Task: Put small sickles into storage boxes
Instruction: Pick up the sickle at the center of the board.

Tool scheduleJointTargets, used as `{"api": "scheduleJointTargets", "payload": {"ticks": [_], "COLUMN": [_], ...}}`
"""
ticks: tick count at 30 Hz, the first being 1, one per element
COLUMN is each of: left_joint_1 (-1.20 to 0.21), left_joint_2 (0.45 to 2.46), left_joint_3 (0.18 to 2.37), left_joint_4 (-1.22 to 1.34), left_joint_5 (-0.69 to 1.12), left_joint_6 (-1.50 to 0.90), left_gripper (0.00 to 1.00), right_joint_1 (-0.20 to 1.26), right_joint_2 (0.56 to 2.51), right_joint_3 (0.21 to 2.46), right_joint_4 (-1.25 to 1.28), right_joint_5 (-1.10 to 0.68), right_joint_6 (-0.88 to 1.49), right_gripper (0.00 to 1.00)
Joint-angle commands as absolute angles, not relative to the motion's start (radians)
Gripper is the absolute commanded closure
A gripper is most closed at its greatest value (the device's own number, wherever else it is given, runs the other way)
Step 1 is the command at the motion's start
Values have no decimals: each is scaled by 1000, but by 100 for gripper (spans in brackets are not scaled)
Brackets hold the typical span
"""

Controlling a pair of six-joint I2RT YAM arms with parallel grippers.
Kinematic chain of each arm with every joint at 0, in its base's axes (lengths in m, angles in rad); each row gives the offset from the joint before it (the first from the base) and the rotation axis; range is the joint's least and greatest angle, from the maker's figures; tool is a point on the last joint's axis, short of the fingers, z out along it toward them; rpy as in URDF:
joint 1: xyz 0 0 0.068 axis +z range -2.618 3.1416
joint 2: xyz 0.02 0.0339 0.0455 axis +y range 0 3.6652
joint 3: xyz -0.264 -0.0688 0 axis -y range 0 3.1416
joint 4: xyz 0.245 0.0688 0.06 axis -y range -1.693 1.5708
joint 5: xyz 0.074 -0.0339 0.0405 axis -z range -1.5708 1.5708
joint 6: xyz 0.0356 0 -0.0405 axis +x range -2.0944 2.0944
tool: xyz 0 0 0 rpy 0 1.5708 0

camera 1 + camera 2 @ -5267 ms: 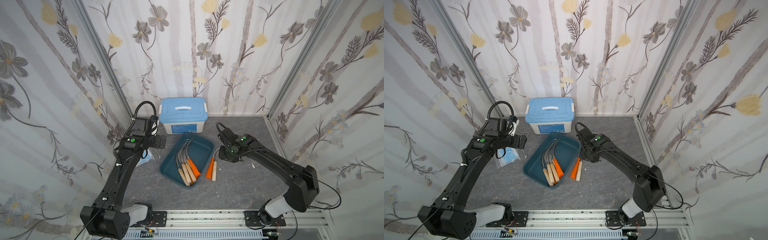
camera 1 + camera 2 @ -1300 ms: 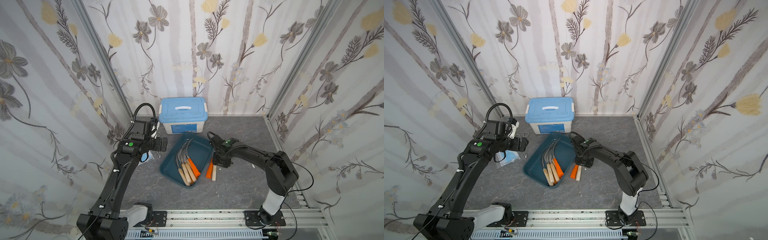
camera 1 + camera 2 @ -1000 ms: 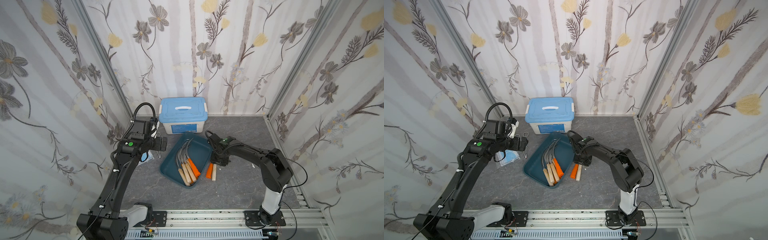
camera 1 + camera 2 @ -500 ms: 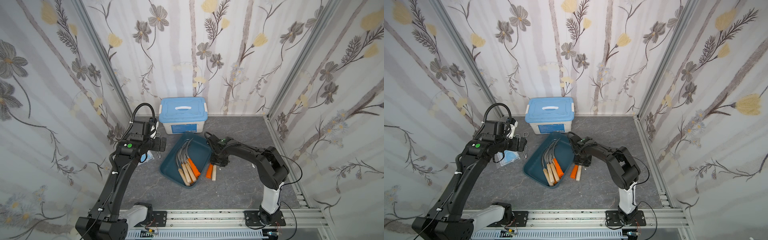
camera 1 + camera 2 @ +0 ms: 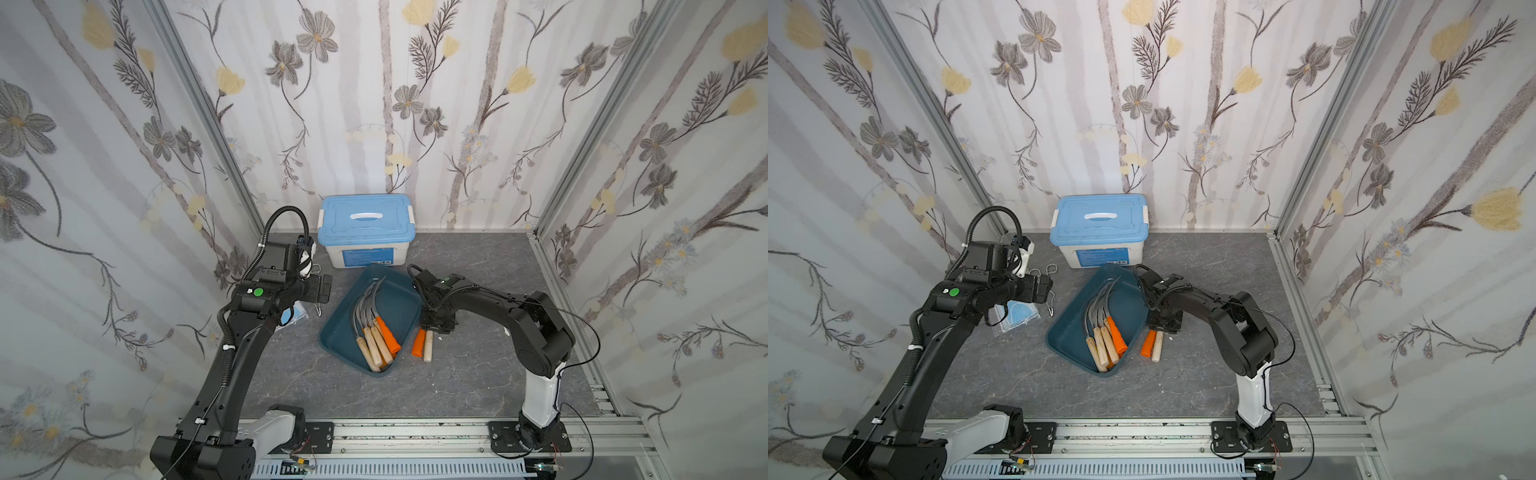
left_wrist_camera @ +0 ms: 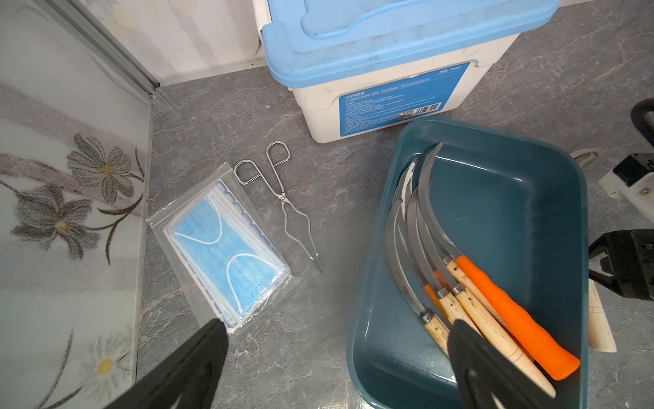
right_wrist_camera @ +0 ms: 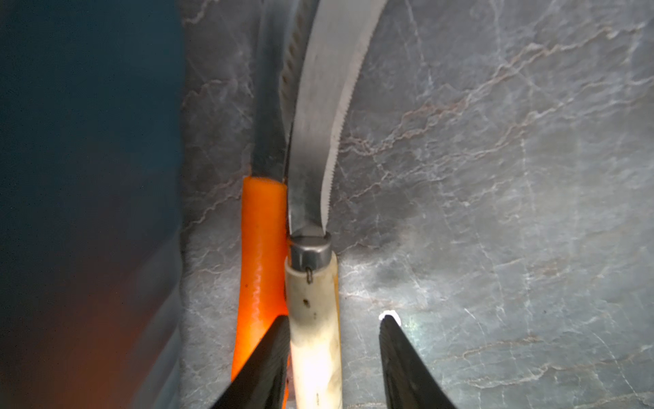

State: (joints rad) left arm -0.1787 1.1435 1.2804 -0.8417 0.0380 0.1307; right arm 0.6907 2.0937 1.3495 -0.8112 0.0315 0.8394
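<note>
The right arm (image 5: 494,300) rises from its base on the rail, folds sharply at the elbow and reaches low toward the teal tray (image 5: 399,305). Its wrist is turned down over two sickles lying on the table (image 5: 478,374) just outside the tray's long wall. The right fingers (image 7: 400,364) are spread and straddle the wooden-handled sickle (image 7: 315,318). One tip is wedged between that handle and the orange-handled sickle (image 7: 260,269) lying against it, while the other stands off the wood with a gap, so nothing is clamped. Only a thin strip of table separates the orange handle from the tray wall; beyond the wooden handle, away from the tray, the table lies open. The left arm (image 5: 245,332) hangs raised on the tray's opposite side, the left fingers (image 6: 191,371) wide apart and holding nothing. The other sickles (image 5: 374,328) lie bundled inside the tray, blades toward the white box (image 5: 365,245). Five seconds back the right arm's elbow sat farther from the tray; the two outside sickles have not moved.
</note>
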Motion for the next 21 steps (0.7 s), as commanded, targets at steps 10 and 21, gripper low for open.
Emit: {"api": "scheduleJointTargets", "payload": {"ticks": [10, 21], "left_joint_1": [-178, -178], "left_joint_2": [1131, 1121], "left_joint_3": [1280, 1264], "left_joint_4": [-842, -834], "left_joint_5": [40, 49], "left_joint_6": [138, 135], "left_gripper": [0, 0], "right_joint_1": [686, 683], "right_joint_2": [2082, 2075], "right_joint_3": [1284, 1278], "right_joint_4": [-782, -793], "right_joint_5": [71, 81], "right_joint_6": [839, 837], "right_gripper": [57, 57]}}
